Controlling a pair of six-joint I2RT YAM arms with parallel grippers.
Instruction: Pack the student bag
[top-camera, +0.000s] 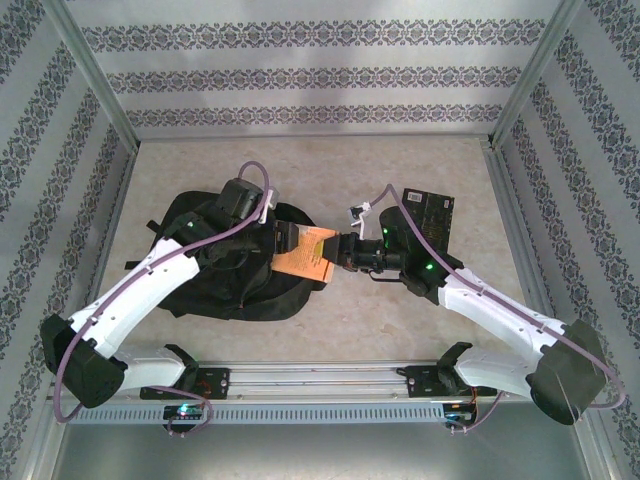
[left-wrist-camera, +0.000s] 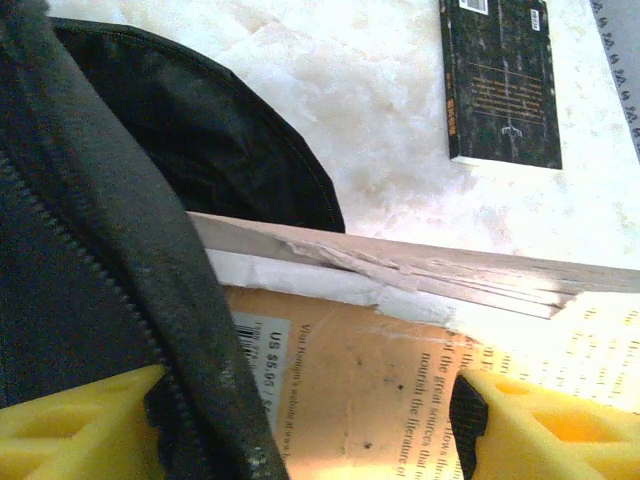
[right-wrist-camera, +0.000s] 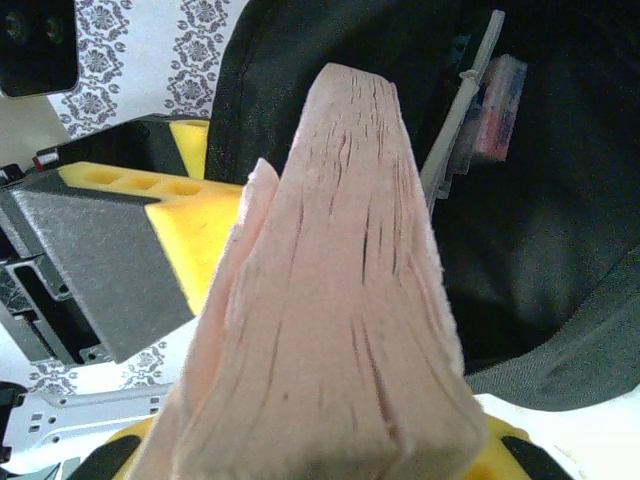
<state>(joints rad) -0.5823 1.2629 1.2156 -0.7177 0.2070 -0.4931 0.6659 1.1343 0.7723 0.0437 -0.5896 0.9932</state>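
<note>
Right jaws gripping book (right-wrist-camera: 340, 300), student bag (right-wrist-camera: 560, 280) beyond

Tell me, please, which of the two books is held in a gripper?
The orange paperback, clamped in the right gripper at the student bag's edge. The black book lies flat on the table, apart and untouched.

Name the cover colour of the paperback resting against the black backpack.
Orange. The paperback shows it best in the top external view.

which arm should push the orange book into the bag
Likely right: the right jaws grip the orange book, its end at the mouth of the student bag. The left jaws stand open.
</note>
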